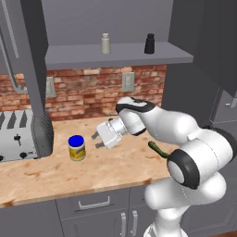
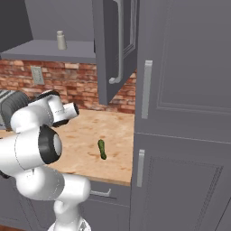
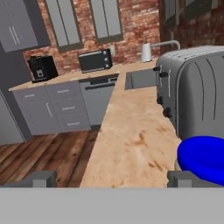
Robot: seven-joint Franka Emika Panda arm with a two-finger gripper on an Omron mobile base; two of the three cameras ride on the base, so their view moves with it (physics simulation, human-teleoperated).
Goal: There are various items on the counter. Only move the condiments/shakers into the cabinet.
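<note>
The wide yellow-labelled jar with the blue lid [image 1: 77, 147] stands upright on the long light-tan wood-grain counter with reddish streaks [image 1: 55, 178], just to the right of the silver toaster [image 1: 21, 135]. Just to its right, and apart from it, hovers the white two-finger gripper [image 1: 96, 140], turned sideways so its dark fingertips point at the jar; the fingers are spread with nothing between them. From the hand's own camera the blue lid [image 3: 203, 157] sits low at the right edge, beside the right fingertip [image 3: 181, 178] rather than between the two. Up in the dark grey wall cabinet, on its flat grey shelf [image 1: 120, 56], the light-grey shaker bottle [image 1: 106, 44] and the black tapered shaker [image 1: 149, 44] stand upright, well apart from each other. The thin green curved vegetable [image 2: 102, 149] lies flat on the counter, behind the arm's elbow and well to the right of the jar. A red brick wall [image 1: 92, 90] with two pale outlet plates runs behind the counter, and grey base drawers with handles [image 1: 92, 203] sit beneath it.
</note>
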